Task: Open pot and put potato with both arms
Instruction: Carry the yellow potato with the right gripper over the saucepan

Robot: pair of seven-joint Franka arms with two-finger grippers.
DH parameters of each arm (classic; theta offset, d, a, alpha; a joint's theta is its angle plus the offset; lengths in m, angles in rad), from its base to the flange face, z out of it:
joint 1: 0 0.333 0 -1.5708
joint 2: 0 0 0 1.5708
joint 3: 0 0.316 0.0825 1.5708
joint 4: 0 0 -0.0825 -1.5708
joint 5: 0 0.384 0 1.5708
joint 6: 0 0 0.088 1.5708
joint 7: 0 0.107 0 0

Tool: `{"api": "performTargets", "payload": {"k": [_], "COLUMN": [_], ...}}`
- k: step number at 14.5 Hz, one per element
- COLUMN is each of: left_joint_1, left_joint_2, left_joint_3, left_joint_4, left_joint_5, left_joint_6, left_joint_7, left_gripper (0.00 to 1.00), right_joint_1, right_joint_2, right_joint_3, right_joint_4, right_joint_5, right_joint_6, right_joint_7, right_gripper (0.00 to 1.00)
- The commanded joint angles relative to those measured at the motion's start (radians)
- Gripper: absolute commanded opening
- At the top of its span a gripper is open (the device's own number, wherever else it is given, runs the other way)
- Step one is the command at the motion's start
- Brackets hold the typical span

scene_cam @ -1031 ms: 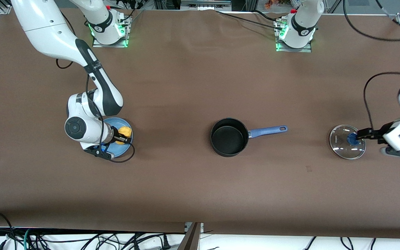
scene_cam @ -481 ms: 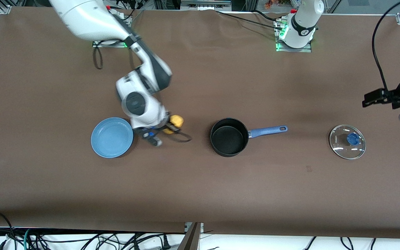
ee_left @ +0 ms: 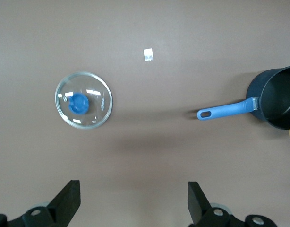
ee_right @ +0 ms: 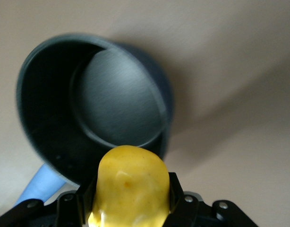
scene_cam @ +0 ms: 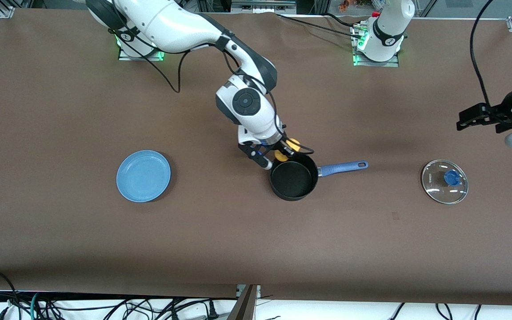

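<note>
The black pot (scene_cam: pixel 293 178) with its blue handle (scene_cam: pixel 342 167) stands open and empty mid-table; it also shows in the left wrist view (ee_left: pixel 277 97) and the right wrist view (ee_right: pixel 95 106). My right gripper (scene_cam: pixel 286 151) is shut on the yellow potato (scene_cam: pixel 288 149) and holds it over the pot's rim toward the robots' bases; the potato shows at the bottom of the right wrist view (ee_right: pixel 130 184). The glass lid (scene_cam: pixel 444 181) with a blue knob lies on the table toward the left arm's end, also in the left wrist view (ee_left: pixel 83 100). My left gripper (scene_cam: pixel 471 116) is open and empty, raised above the table near the lid.
A flat light-blue plate (scene_cam: pixel 143 175) lies empty toward the right arm's end. A small pale mark (ee_left: pixel 148 55) sits on the brown cloth between pot and lid, nearer the front camera. Cables lie along the table's front edge.
My right gripper carried the potato from the plate across to the pot's rim. My left gripper let go of the lid's knob and rose away from it.
</note>
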Motion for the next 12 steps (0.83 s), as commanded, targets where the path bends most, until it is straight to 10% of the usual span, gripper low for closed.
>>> {"api": "performTargets", "payload": {"k": [1,4,12], "left_joint_1": [-0.024,-0.012,-0.004], "left_joint_2": [-0.011,0.007,0.056], "left_joint_3": [0.015,0.014,0.014], "left_joint_4": [0.006,0.017,0.068], "left_joint_5": [-0.009,-0.006,-0.018], "left_joint_6": [-0.027,-0.031,-0.028], "left_joint_7": [-0.044,-0.044,-0.043], "left_gripper": [1.00,1.00,1.00], "right_joint_1": [0.005,0.003,-0.010], "right_joint_2": [0.042,0.041,0.019], "right_joint_3": [-0.015,-0.064,-0.101], "right_joint_4": [0.063,0.065,0.088], "right_joint_5": [-0.004,-0.009,-0.010], "right_joint_6": [0.031,0.031,-0.033], "right_joint_7": [0.005,-0.020,-0.087], "right_gripper": [0.34,0.87,0.99]}}
